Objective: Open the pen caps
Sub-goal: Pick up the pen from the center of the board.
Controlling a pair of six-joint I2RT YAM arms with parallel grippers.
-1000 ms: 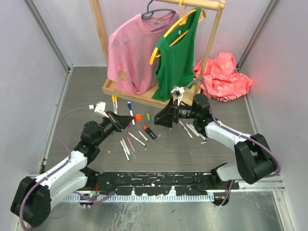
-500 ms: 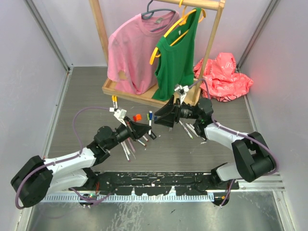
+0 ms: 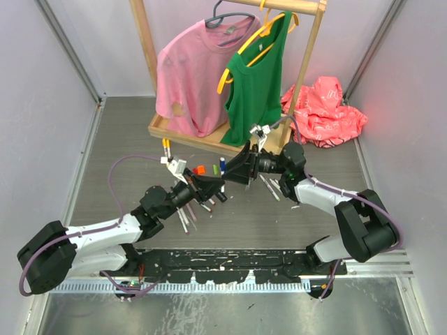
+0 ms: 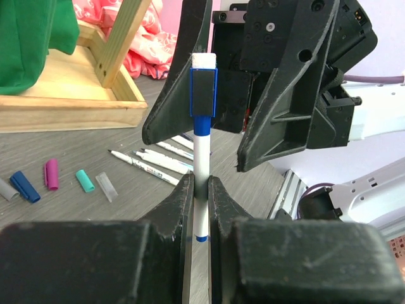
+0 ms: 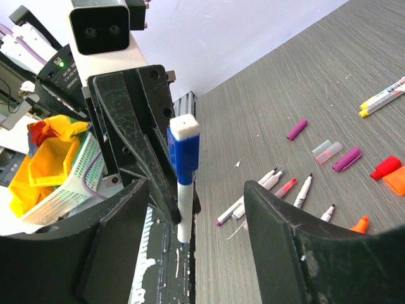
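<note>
A blue cap (image 4: pixel 203 95) with a white square tip sits on the top end of a thin white marker (image 4: pixel 201 171) that stands upright above the tabletop (image 4: pixel 63 149). Loose caps lie flat on that grey surface in a row, close together but apart: a dark blue cap (image 4: pixel 24 187), a magenta cap (image 4: pixel 51 173), a teal cap (image 4: pixel 85 180) and a clear cap (image 4: pixel 106 187)

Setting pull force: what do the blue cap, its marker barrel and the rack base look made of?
blue cap: likely moulded plastic, smooth, faint sheen.
marker barrel: glossy white plastic, probably.
rack base: unfinished pale wood, grain visible.
</note>
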